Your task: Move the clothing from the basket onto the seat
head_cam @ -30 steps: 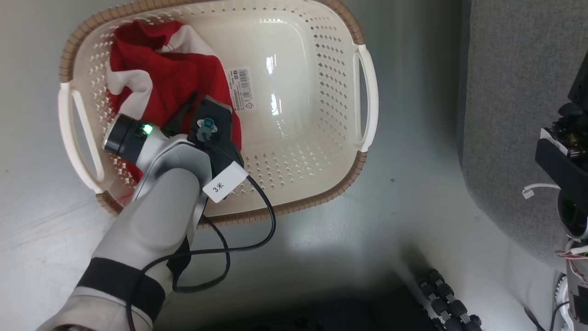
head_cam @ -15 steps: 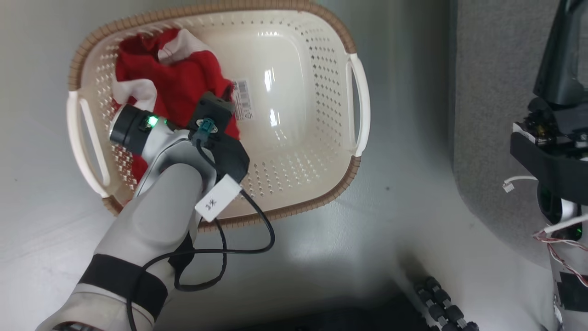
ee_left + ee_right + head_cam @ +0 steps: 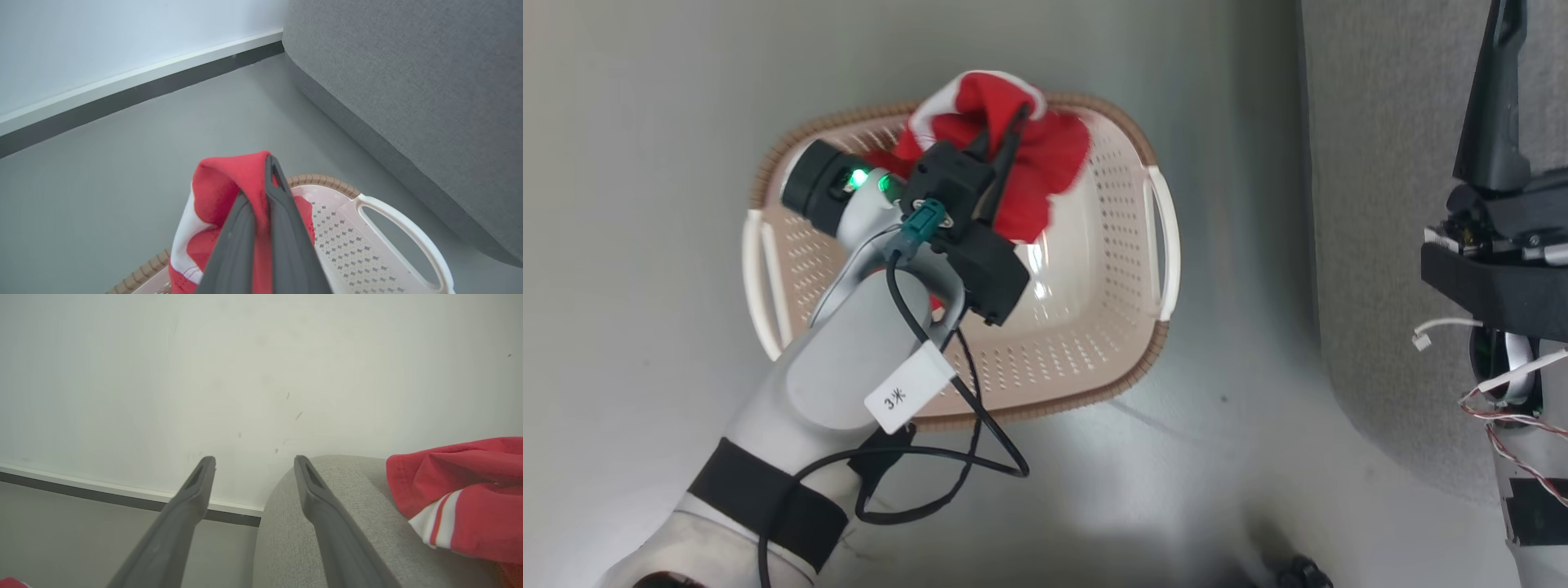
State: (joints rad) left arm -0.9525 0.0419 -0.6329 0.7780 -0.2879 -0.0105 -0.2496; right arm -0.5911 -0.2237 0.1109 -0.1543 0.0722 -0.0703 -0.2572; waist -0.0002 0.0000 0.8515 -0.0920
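Observation:
My left gripper [image 3: 1011,124] is shut on a bunched red garment with a white panel [image 3: 1045,163], which hangs above the far side of the cream basket [image 3: 1094,392]. In the left wrist view the dark fingers [image 3: 282,212] pinch the red cloth [image 3: 220,183] over the basket's far rim. The basket's floor looks bare where it shows. The grey sofa [image 3: 1388,163] stands to the right. My right gripper [image 3: 253,461] is open and holds nothing, beside the sofa's rounded edge [image 3: 384,531]. Another red garment with white stripes [image 3: 470,498] lies on the sofa.
Grey floor [image 3: 645,163] surrounds the basket. A white wall with a dark baseboard [image 3: 122,102] runs behind it. A black cable [image 3: 980,465] loops down from my left forearm over the basket's near rim. My right arm's dark wrist block [image 3: 1494,286] sits over the sofa's edge.
My left gripper has lifted the red garment up off the basket's floor and toward its far side. The head camera has shifted, so the basket looks smaller.

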